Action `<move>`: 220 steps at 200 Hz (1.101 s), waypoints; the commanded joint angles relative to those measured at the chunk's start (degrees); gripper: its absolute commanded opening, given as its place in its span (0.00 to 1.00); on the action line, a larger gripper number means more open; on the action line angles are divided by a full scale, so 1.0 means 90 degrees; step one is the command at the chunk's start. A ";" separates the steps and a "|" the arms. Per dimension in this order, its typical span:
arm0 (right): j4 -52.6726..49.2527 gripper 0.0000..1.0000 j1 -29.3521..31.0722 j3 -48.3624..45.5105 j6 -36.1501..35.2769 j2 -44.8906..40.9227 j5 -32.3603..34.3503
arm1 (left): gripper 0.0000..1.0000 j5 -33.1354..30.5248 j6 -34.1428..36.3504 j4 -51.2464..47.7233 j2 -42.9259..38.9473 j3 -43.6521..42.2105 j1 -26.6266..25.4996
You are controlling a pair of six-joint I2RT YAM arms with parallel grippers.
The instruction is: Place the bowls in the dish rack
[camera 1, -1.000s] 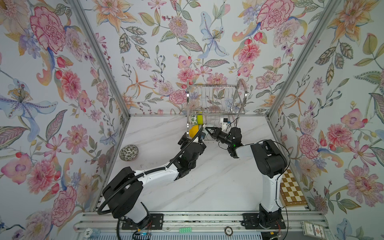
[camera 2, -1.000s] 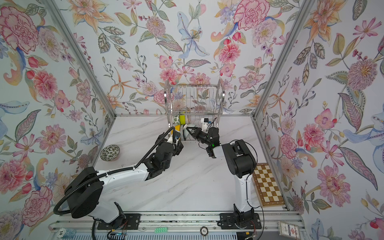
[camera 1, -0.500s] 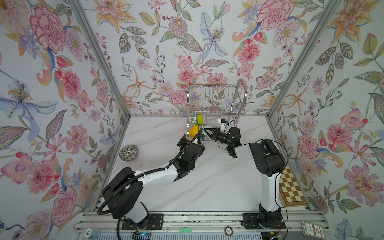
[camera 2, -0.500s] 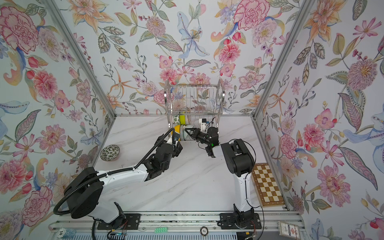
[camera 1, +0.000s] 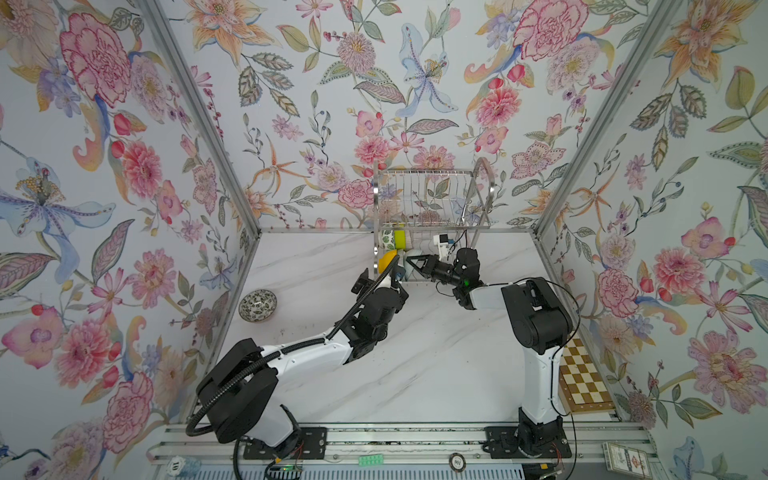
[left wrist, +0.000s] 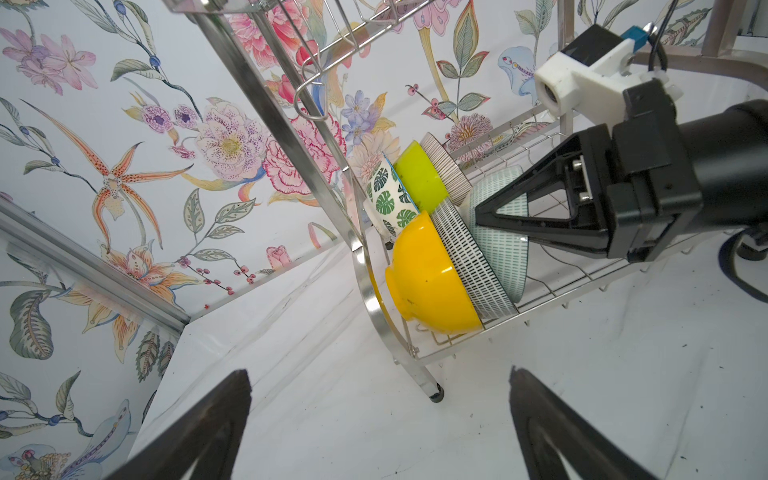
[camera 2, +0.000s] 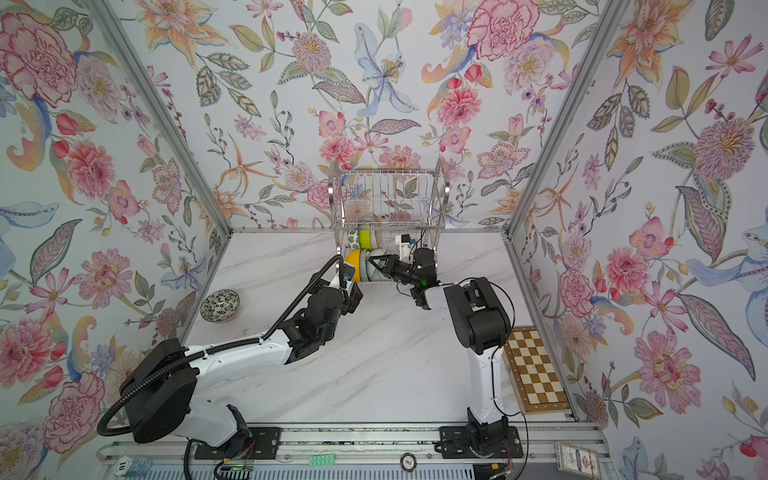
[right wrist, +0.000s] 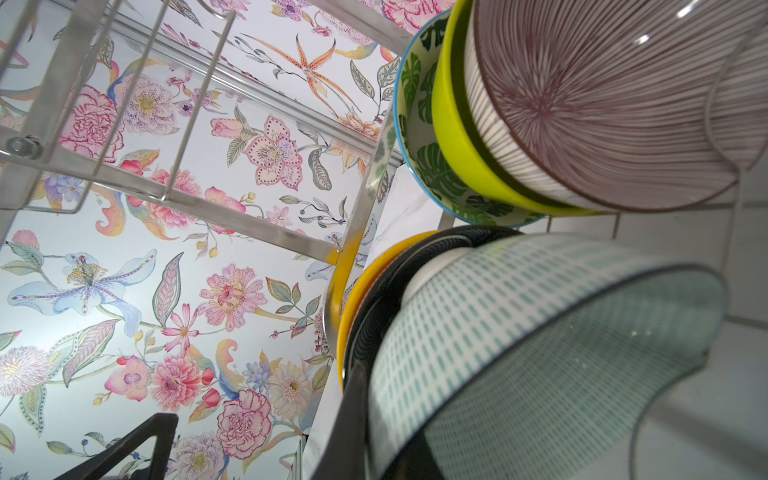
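Rack [camera 1: 428,195] stands at the far edge of the counter [camera 1: 415,374], a bit right of the middle, against the back wall. Six bowls stand on edge in its lower tier, in two rows. Far row, from the rack's left end: leaf bowl [left wrist: 386,195], lime bowl [left wrist: 417,180], striped bowl [left wrist: 446,164], each nested against the next. Near row, same order: yellow bowl [left wrist: 428,274] right by the left arch, speckled bowl [left wrist: 465,253], then celadon bowl [left wrist: 503,245], each leaning into the next, openings turned to the right. Navy bowl [camera 1: 257,305] sits upright on the counter by the left edge, well apart from the rack. My right tool [left wrist: 482,216] is pressed together and reaches into the lower tier from the right side, its tip at the celadon bowl's outer wall. I can't tell if it touches, or if any of the wall is caught between the fingers. In the right wrist view the celadon bowl is very close and the striped bowl's inside faces the camera. My left tool [left wrist: 379,372] is spread wide with nothing in it. It hangs over the counter just before the rack's near left foot, pointed toward the yellow bowl. Chessboard [camera 1: 582,382] lies by the right edge, toward the near corner.
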 commanded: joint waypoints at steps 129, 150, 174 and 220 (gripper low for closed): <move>-0.1672 0.16 -0.0026 0.0280 -0.0825 -0.0392 0.0201 | 0.99 -0.0022 -0.0390 -0.0238 -0.0424 -0.0201 0.0079; -0.1695 0.16 -0.0020 0.0282 -0.0824 -0.0418 0.0197 | 0.99 -0.0021 -0.0419 -0.0287 -0.0444 -0.0201 0.0079; -0.1712 0.16 -0.0017 0.0285 -0.0826 -0.0435 0.0191 | 0.99 -0.0033 -0.0419 -0.0306 -0.0483 -0.0202 0.0079; -0.1791 0.18 -0.0009 0.0314 -0.0845 -0.0508 0.0181 | 0.99 -0.0035 -0.0457 -0.0356 -0.0532 -0.0195 0.0084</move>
